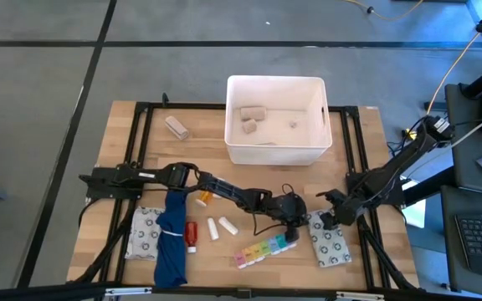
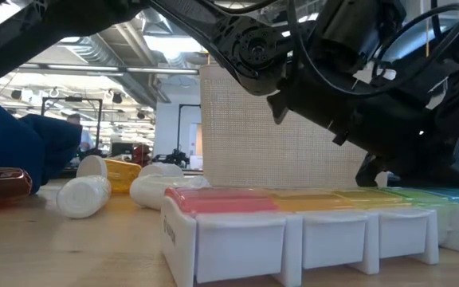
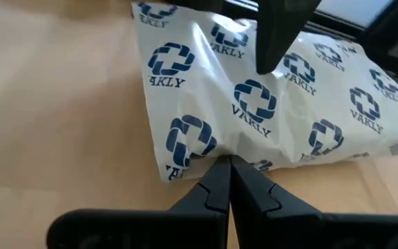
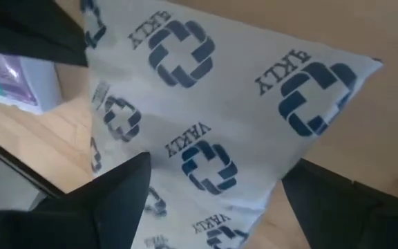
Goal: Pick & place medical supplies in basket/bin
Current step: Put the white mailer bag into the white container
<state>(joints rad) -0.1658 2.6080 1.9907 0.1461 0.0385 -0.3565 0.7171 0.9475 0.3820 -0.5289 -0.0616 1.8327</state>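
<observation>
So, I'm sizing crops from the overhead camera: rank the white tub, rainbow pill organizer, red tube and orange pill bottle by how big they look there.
1. White tub
2. Rainbow pill organizer
3. Red tube
4. Orange pill bottle: partly hidden beside the left arm, so its rank against the tube is unsure.

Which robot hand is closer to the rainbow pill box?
Left. The left gripper sits at the edge of the patterned packet beside the pill box, fingers shut. The right gripper is open over the same packet.

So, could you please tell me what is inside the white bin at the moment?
The white bin holds two gauze rolls and a smaller item on its floor. Its near wall hides the front strip of the floor.
</observation>
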